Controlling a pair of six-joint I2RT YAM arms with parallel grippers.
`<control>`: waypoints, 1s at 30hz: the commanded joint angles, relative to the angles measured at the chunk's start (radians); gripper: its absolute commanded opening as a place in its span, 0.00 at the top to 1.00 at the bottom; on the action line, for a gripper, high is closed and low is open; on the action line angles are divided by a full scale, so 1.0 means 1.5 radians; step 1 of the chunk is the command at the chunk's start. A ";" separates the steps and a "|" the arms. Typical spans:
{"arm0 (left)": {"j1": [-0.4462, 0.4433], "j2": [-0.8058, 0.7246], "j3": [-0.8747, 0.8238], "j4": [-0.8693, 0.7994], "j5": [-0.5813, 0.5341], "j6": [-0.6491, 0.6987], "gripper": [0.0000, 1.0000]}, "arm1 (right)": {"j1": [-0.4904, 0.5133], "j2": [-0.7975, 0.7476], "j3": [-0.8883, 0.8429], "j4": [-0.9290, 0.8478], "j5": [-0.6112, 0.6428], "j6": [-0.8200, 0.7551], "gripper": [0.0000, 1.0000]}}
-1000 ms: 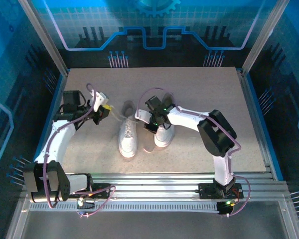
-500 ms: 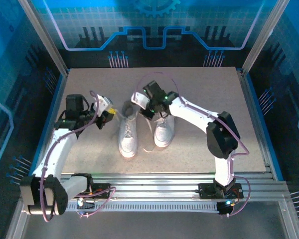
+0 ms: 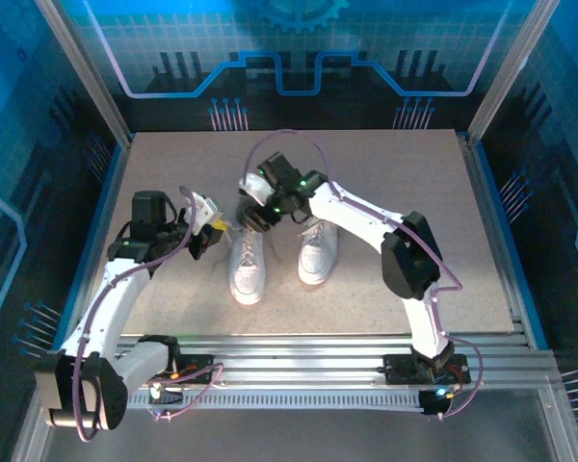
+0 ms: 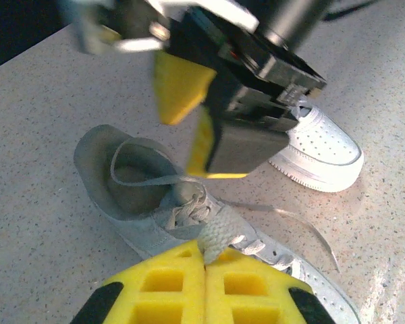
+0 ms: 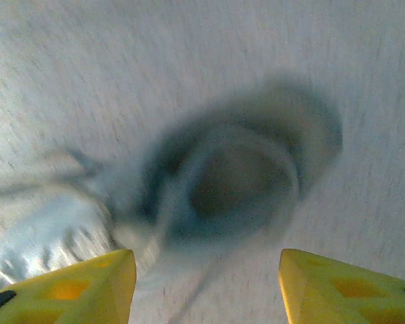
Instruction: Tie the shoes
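The left pincer [image 4: 204, 255] is pressed together on a lace [image 4: 217, 235] of the left shoe [image 4: 142, 199], which lies just beyond its tips on the surface [image 4: 40, 135]. The right pincer [image 5: 206, 256], fingers spread apart, hovers above that shoe's blurred dark opening. The right shoe [image 3: 318, 252] sits off to this pincer's side.

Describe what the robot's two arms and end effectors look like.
The left arm and right arm have white links, black joints, and thin purple cables looping alongside. The left end effector and right end effector each have two yellow fingers; the left's show a recessed square grid.
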 commanded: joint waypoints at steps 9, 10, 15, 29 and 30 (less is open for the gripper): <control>-0.002 0.001 0.010 -0.020 -0.004 0.008 1.00 | 0.023 -0.046 -0.173 0.003 0.068 0.116 0.44; -0.002 0.001 0.011 -0.021 -0.004 0.008 1.00 | 0.027 -0.038 -0.170 -0.002 0.081 0.126 0.44; -0.001 0.002 0.010 -0.024 -0.010 0.011 1.00 | 0.054 0.001 -0.139 -0.027 0.130 0.167 0.44; -0.002 0.005 0.016 -0.025 -0.007 0.012 1.00 | 0.087 0.051 -0.186 -0.054 0.152 0.216 0.49; -0.002 0.006 0.016 -0.025 -0.007 0.013 1.00 | 0.089 0.055 -0.188 -0.059 0.155 0.219 0.49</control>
